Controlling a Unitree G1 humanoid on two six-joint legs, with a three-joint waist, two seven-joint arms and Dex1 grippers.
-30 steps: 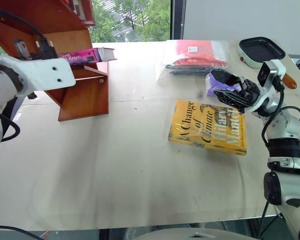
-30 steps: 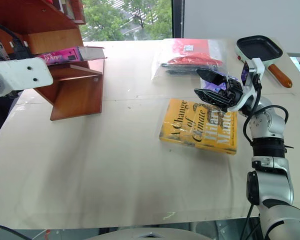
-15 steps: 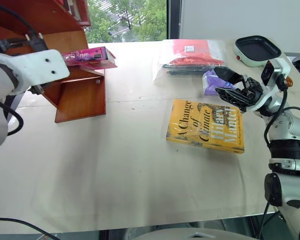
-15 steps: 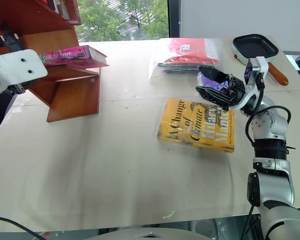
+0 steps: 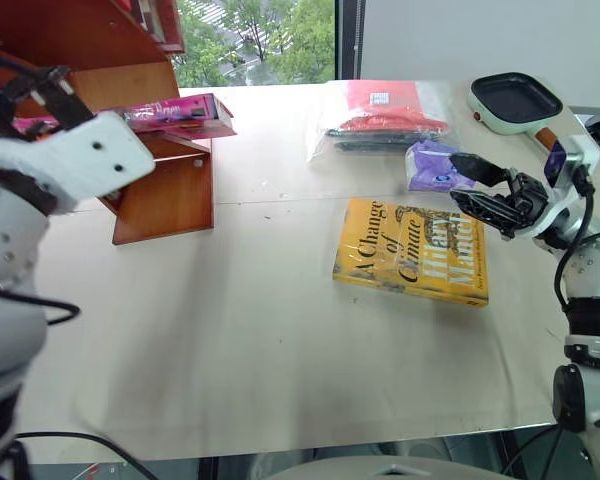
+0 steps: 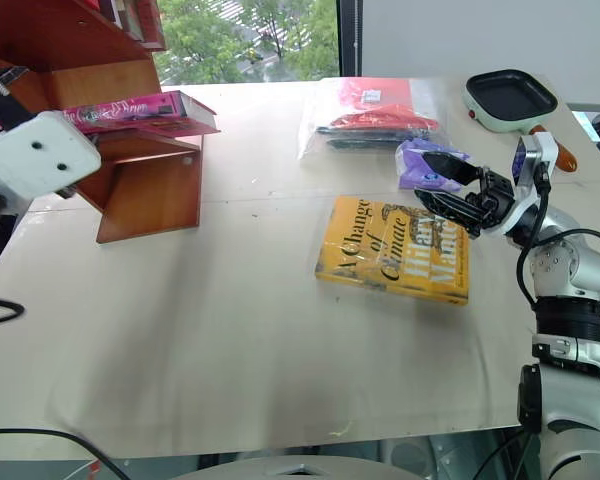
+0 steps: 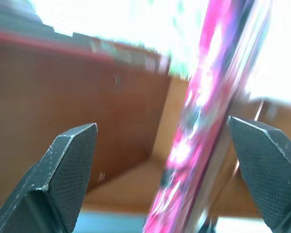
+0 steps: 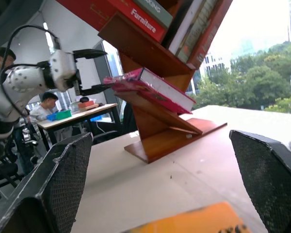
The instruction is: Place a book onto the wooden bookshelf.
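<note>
On the wide beige tabletop (image 5: 230,320), before a window onto green trees, the reddish-brown wooden bookshelf with slanted panels (image 5: 165,185) stands at the far left. The bright magenta-pink paperback book (image 5: 175,112) lies on one of its slanted shelves, one end jutting past the edge. The left gripper (image 8: 89,70) hangs just beside the book with its black fingers spread, touching nothing. Mid-table lies a yellow book with large dark lettering (image 6: 395,250); the right gripper (image 6: 442,185) hovers over its far corner, fingers spread and empty. A clear bag of red items (image 5: 385,115), a purple pouch (image 5: 430,165) and a dark frying pan (image 5: 515,100) sit beyond. The right wrist view adds books standing on the upper shelves and people at a desk behind.
</note>
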